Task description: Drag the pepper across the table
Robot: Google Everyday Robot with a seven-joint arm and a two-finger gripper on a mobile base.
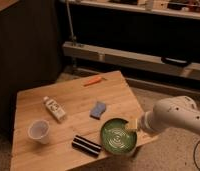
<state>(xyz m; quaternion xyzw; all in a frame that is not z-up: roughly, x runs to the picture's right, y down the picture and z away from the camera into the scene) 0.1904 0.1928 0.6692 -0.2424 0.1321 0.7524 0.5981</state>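
The pepper lies at the far edge of the bench — well apart from the arm. The gripper hovers over the right rim of the green plate, fingers apart, holding nothing.

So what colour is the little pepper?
The pepper is orange, in the camera view. The gripper is near the green plate.
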